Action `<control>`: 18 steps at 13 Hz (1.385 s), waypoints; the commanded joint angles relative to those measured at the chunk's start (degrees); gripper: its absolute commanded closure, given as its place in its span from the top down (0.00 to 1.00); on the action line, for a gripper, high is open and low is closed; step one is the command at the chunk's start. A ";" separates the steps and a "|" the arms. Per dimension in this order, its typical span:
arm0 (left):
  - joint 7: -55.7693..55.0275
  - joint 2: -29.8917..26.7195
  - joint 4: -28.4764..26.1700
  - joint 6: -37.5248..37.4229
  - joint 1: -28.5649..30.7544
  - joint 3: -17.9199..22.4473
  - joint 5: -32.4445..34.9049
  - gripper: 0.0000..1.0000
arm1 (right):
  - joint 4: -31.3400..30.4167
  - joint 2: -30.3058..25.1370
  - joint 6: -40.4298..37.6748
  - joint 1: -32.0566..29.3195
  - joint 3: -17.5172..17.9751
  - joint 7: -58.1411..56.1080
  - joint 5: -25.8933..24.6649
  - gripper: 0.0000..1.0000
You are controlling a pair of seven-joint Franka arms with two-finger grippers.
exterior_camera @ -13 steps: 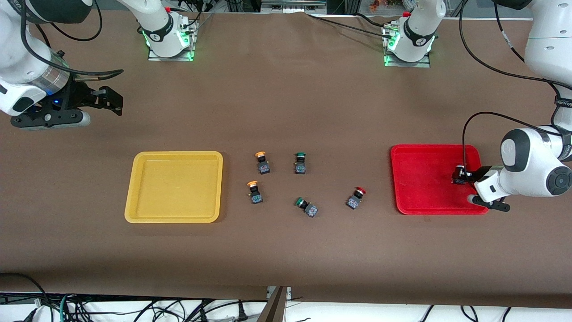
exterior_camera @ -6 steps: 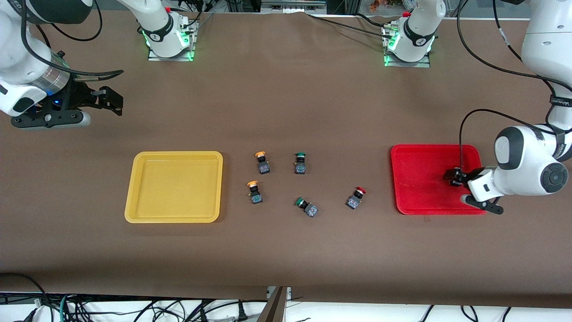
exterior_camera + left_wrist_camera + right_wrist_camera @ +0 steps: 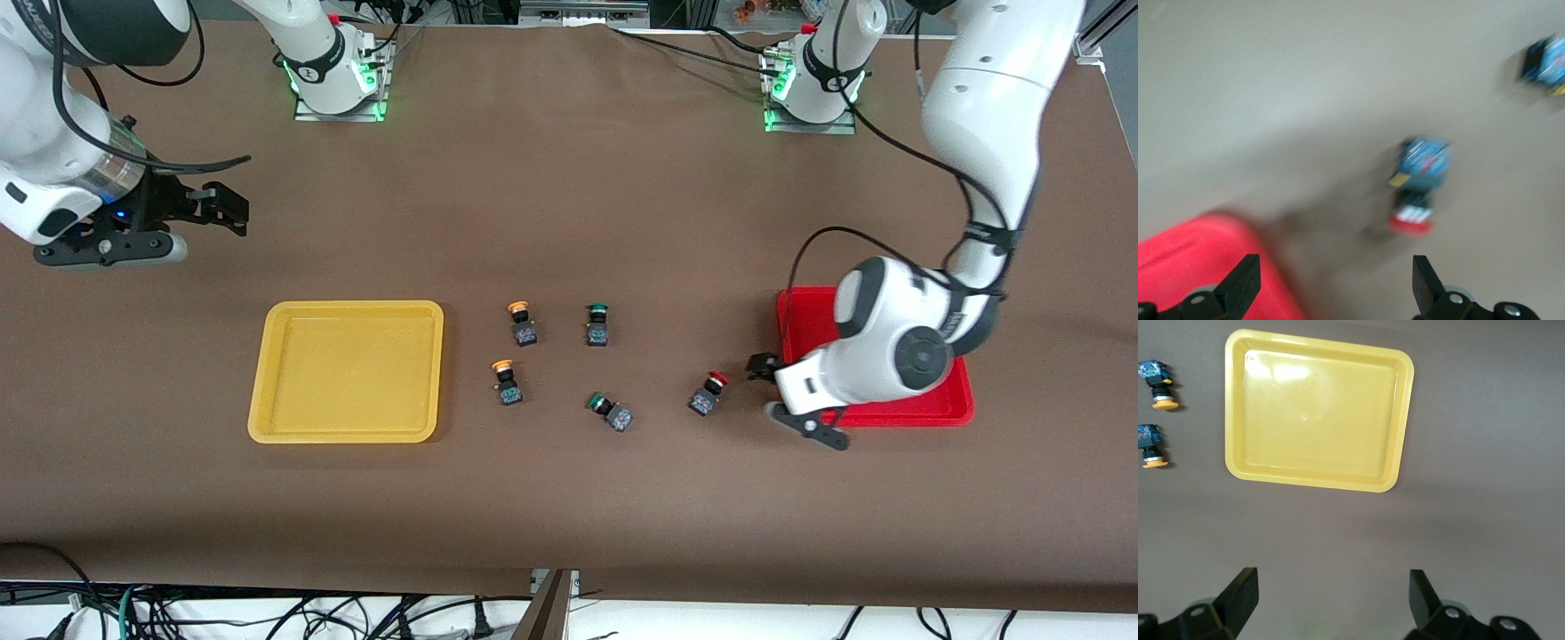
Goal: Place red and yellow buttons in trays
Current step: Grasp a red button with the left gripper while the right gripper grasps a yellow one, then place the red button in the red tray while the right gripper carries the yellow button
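One red button [image 3: 709, 394] lies on the table beside the red tray [image 3: 800, 320], which my left arm mostly covers. My left gripper [image 3: 761, 366] is open and empty, low over the table between that tray's edge and this button. In the left wrist view the button [image 3: 1418, 180] lies just ahead of the open gripper [image 3: 1335, 267], with the tray [image 3: 1198, 260] at one side. The second red button is hidden. Two yellow buttons [image 3: 521, 323] [image 3: 506, 382] lie beside the empty yellow tray [image 3: 347, 373]. My right gripper [image 3: 222, 206] waits open over bare table.
Two green-capped switches [image 3: 597, 324] [image 3: 610, 412] lie among the buttons at mid-table. The right wrist view shows the yellow tray [image 3: 1315, 413] and both yellow buttons [image 3: 1157, 383] [image 3: 1150, 447]. Another switch body [image 3: 1545, 63] shows in the left wrist view.
My left gripper has left the red tray and swung toward the right arm's end, still moving fast as it nears the red button on the table. The right arm shifted slightly.
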 commanded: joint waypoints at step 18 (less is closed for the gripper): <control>-2.86 0.80 -0.61 -0.11 -3.83 0.44 10.52 0.00 | 16.76 46.40 45.56 19.53 3.69 16.58 4.57 0.99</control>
